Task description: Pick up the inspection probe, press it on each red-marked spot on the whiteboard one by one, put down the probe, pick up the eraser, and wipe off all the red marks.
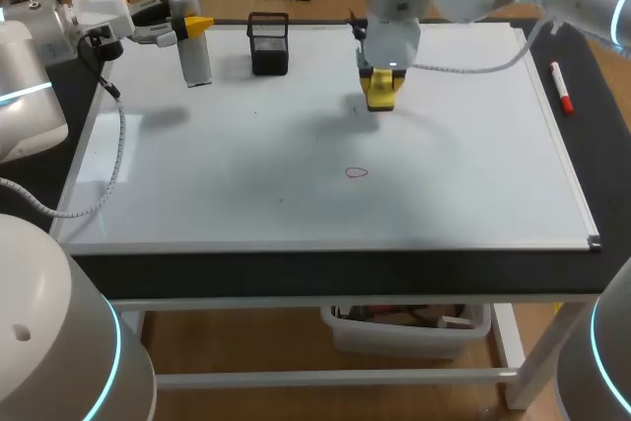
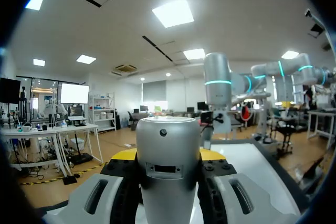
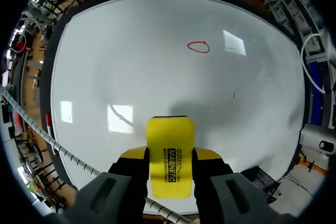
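1. Left gripper [image 2: 168,155]: fingers clamped on the inspection probe [image 1: 194,56], a silver cylinder held upright between the yellow tips. Its lower end reaches down towards the whiteboard [image 1: 296,145] but hangs clear of it.
2. Black mesh pen holder [image 1: 268,46]: standing on the board just beside the left gripper, between it and the right gripper.
3. Right gripper [image 3: 170,163]: pointing down at the board, fingers closed from two sides on the yellow eraser [image 3: 170,135], which projects past the tips.
4. Red mark [image 1: 356,173]: one small oval loop on the board, ahead of the eraser, apart from it.
5. Red marker [image 1: 560,88]: off the board on the dark tabletop [image 1: 596,96], at the right gripper's outer side.
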